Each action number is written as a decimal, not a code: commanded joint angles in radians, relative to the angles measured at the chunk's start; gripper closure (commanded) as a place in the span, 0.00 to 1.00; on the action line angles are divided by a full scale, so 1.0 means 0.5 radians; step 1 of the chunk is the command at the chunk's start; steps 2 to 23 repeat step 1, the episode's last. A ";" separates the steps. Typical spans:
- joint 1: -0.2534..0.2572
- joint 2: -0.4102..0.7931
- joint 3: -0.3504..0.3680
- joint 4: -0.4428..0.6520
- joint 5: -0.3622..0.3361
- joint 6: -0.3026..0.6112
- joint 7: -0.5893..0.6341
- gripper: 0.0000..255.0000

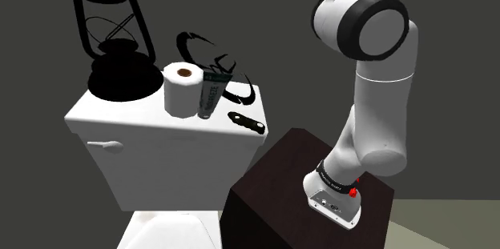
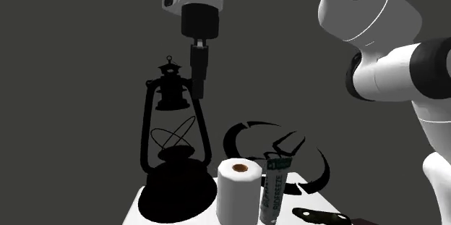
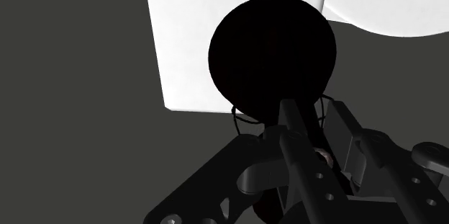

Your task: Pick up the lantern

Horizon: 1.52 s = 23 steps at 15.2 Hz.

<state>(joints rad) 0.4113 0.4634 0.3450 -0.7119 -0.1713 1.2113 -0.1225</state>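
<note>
A black lantern [image 1: 120, 71] stands at the shoulder view's left end of a white toilet tank lid [image 1: 160, 123]. In the second exterior view the lantern [image 2: 177, 187] rests with its base on the lid [image 2: 134, 213]. My black gripper [image 2: 196, 95] hangs straight down beside the lantern's cap, open, fingertips at the wire frame's upper right side. In the wrist view the lantern [image 3: 272, 57] is a black disc just beyond my gripper [image 3: 302, 109]. Thin wire loops pass by the open fingers.
A toilet paper roll [image 1: 183, 87], a greenish tube [image 1: 210, 95] and a small black tool [image 1: 246, 121] share the lid with black curved shapes [image 1: 200, 43] behind them. The dark stand [image 1: 280, 183] sits close by the tank's side. A flush lever [image 1: 106, 145] is on the tank front.
</note>
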 commanded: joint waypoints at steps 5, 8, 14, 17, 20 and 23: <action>0.025 0.042 -0.004 0.096 -0.017 -0.050 0.001 1.00; 0.025 0.042 -0.004 0.096 -0.017 -0.050 0.001 1.00; 0.025 0.042 -0.004 0.096 -0.017 -0.050 0.001 1.00; 0.025 0.042 -0.004 0.096 -0.017 -0.050 0.001 1.00; 0.025 0.042 -0.004 0.096 -0.017 -0.050 0.001 1.00; 0.025 0.042 -0.004 0.096 -0.017 -0.050 0.001 1.00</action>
